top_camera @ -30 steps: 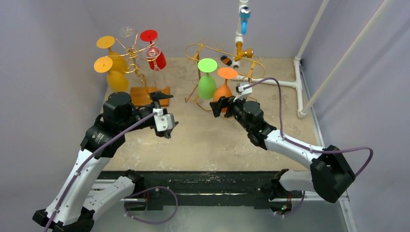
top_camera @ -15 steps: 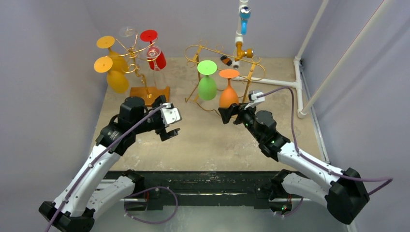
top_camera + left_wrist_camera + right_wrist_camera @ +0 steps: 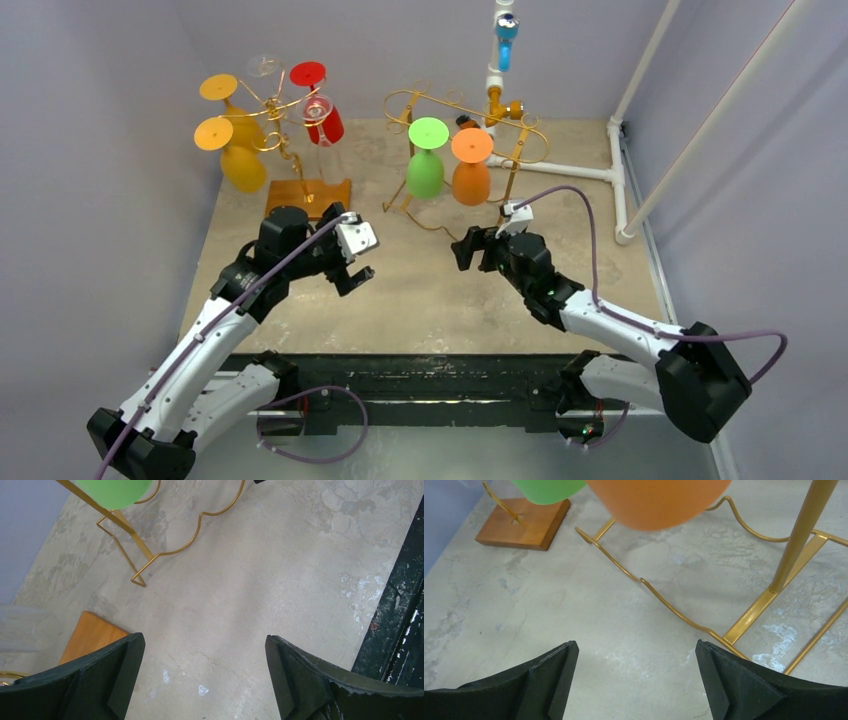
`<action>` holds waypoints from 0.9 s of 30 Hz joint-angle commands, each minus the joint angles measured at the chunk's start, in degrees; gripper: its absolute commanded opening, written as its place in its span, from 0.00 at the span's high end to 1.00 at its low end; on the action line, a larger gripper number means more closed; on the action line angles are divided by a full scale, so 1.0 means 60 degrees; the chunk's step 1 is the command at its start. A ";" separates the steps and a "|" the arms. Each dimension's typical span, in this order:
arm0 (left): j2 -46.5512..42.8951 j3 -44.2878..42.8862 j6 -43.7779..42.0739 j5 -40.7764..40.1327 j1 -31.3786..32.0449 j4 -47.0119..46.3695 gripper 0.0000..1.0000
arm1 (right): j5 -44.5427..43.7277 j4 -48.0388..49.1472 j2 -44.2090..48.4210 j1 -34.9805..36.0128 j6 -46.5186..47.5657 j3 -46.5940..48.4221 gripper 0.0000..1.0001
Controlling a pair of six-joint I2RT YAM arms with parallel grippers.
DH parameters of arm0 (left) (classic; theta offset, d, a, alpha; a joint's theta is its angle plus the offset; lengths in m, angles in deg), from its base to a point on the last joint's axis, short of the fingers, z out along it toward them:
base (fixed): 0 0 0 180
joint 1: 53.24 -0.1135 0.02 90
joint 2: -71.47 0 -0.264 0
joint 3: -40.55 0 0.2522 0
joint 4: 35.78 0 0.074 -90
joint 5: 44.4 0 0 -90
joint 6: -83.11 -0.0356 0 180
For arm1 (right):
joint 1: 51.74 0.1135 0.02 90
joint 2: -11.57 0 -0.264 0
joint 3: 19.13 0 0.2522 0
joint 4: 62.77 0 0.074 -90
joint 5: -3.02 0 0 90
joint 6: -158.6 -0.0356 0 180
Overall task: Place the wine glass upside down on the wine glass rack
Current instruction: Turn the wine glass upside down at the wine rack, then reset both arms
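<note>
- Top external view: the orange wine glass [image 3: 471,172] hangs upside down by its foot on the gold rack [image 3: 517,155], just beside a green glass [image 3: 426,168]
- Right claw [image 3: 458,250] stands wide and empty near that rack; left claw [image 3: 362,250] gapes too, grasping nothing, above the table [image 3: 420,300]
- Placing looks done, by my judgement; the next move calls only for drawing the arms clear without knocking the rack
- Count: two racks, two claws, one orange, one green, one red glass [image 3: 327,126], two yellow glasses [image 3: 243,165]; the clear glasses on the tree rack [image 3: 309,192] are too faint to count
</note>
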 commanded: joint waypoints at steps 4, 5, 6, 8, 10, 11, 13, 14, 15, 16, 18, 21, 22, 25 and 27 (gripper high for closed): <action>0.0100 -0.0451 0.0546 -0.0358 -0.0022 -0.0270 0.00 | -0.0137 0.0071 -0.0390 -0.0034 -0.0110 0.0904 0.01; 0.0133 -0.0414 0.0620 -0.0365 -0.0029 -0.0236 0.00 | -0.0170 0.0022 -0.0282 -0.0032 -0.0092 0.0822 0.01; 0.0152 -0.0360 0.0658 -0.0362 -0.0043 -0.0217 0.00 | -0.0199 -0.0005 -0.0113 -0.0034 -0.0078 0.0700 0.01; 0.0215 -0.0232 0.0741 -0.0526 -0.0085 -0.0265 0.00 | -0.0234 -0.0115 0.0254 -0.0030 -0.0062 0.0449 0.01; 0.0396 -0.0095 0.0833 -0.0754 -0.0190 -0.0376 0.00 | -0.0317 -0.0402 0.0552 -0.0034 -0.0060 0.0331 0.01; 0.0498 -0.0038 0.0914 -0.0823 -0.0294 -0.0399 0.00 | -0.0366 -0.0618 0.0685 -0.0034 -0.0067 0.0331 0.01; 0.0818 0.0021 0.1046 -0.0865 -0.0621 -0.0392 0.00 | -0.0472 -0.1114 0.0934 -0.0034 -0.0133 0.0370 0.01; 0.1003 0.0023 0.1129 -0.0839 -0.0848 -0.0359 0.00 | -0.0603 -0.1423 0.1071 -0.0034 -0.0258 0.0398 0.01; 0.1205 0.0034 0.1189 -0.0792 -0.1083 -0.0331 0.00 | -0.0766 -0.1778 0.1218 -0.0047 -0.0547 0.0440 0.01; 0.1397 0.0049 0.1194 -0.0716 -0.1380 -0.0284 0.00 | -0.0959 -0.2129 0.1334 -0.0048 -0.0763 0.0453 0.01; 0.1742 0.0153 0.1102 -0.0467 -0.1928 -0.0191 0.00 | -0.1242 -0.2798 0.1488 -0.0074 -0.1281 0.0479 0.01; 0.1918 0.0678 0.0670 -0.0523 -0.2517 -0.0281 0.00 | -0.2008 -0.3817 0.1625 -0.0157 -0.1944 0.0496 0.01; 0.1871 0.1005 0.0459 -0.0721 -0.2583 -0.0395 0.00 | -0.2176 -0.4041 0.1623 -0.0260 -0.2075 0.0511 0.01; 0.1599 0.1823 0.0071 -0.1397 -0.2698 -0.0962 0.00 | -0.2554 -0.4530 0.1513 -0.0818 -0.2323 0.0549 0.01; 0.1520 0.2106 -0.0024 -0.1408 -0.2968 -0.1148 0.00 | -0.2722 -0.4576 0.1507 -0.1285 -0.2365 0.0495 0.01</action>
